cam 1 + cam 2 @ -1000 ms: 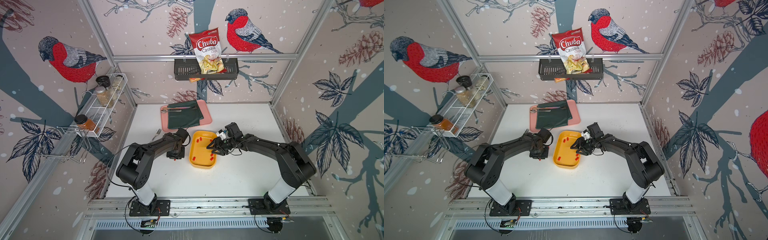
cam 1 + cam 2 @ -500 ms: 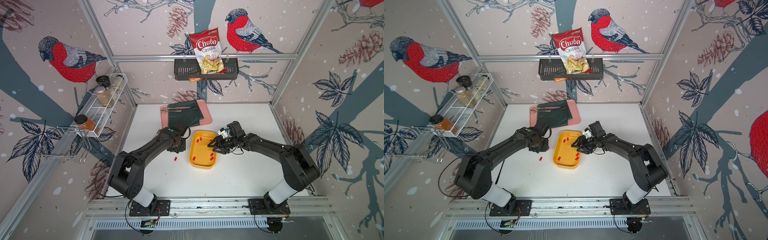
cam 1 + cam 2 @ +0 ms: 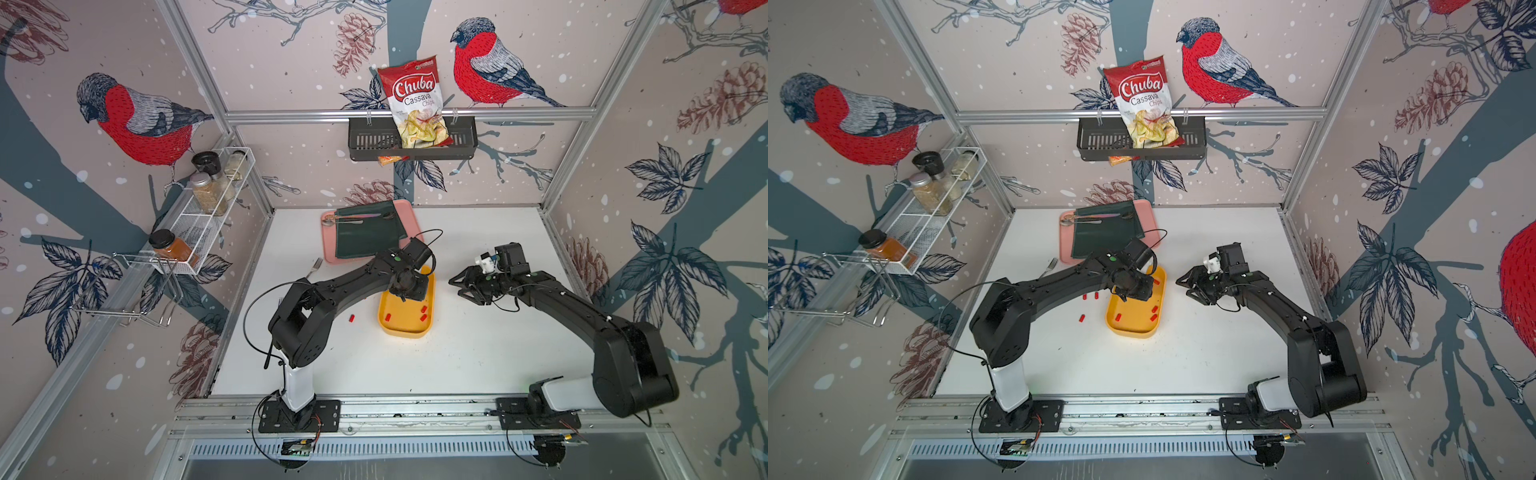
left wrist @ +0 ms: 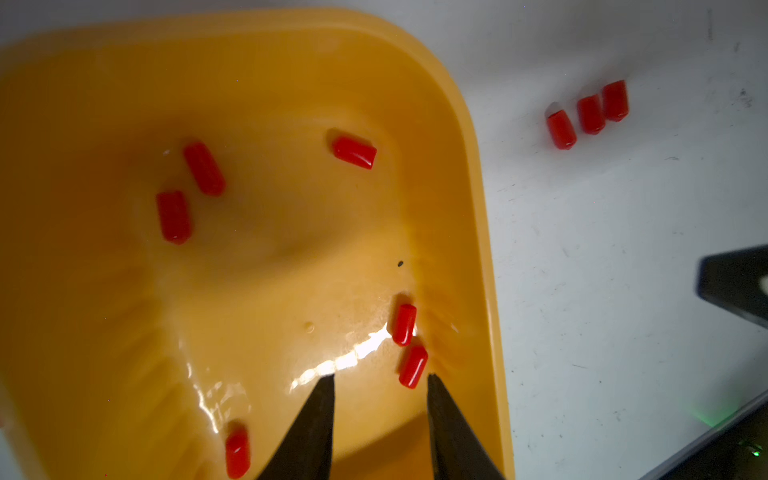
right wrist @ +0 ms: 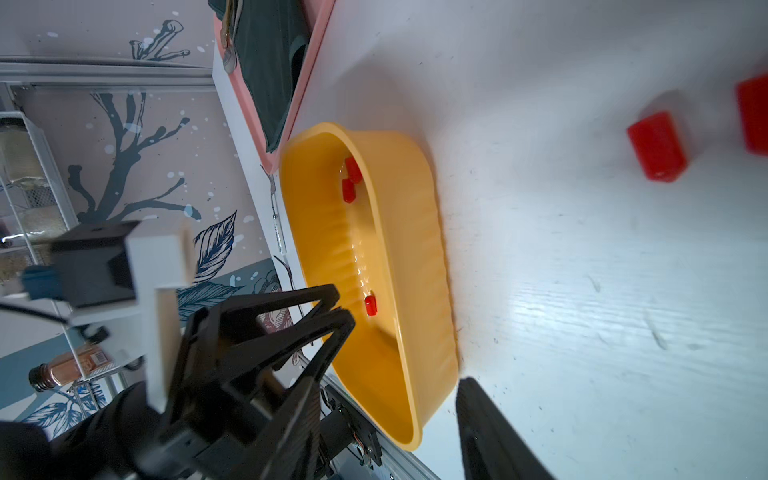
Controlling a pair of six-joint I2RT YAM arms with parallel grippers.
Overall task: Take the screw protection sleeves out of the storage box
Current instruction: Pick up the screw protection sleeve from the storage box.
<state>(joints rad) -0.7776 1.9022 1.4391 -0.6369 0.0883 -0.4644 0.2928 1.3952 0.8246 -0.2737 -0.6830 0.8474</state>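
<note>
The yellow storage box (image 3: pixel 405 332) (image 3: pixel 1129 331) lies mid-table. My left gripper (image 3: pixel 411 295) (image 4: pixel 381 378) hangs over its far end, open and holding nothing. One red screw protection sleeve (image 4: pixel 412 365) lies just inside the tip of one finger (image 4: pixel 440 411). Several more sleeves (image 4: pixel 203 168) lie on the box floor. Three sleeves (image 4: pixel 588 114) rest on the table beside the box's left side. My right gripper (image 3: pixel 455 287) (image 5: pixel 386 399) is open and empty, right of the box and apart from it.
A pink tray (image 3: pixel 332 253) with a dark green cloth and cutlery sits behind the box. A fork (image 3: pixel 314 267) lies on the table at the left. On the back wall a black basket (image 3: pixel 365 141) holds a chips bag; a wire spice rack (image 3: pixel 199 224) hangs on the left wall.
My left gripper moved from the table left of the box to over the box's far end, its jaws wider; a sleeve stayed on the table there. My right gripper drew back rightward from the box.
</note>
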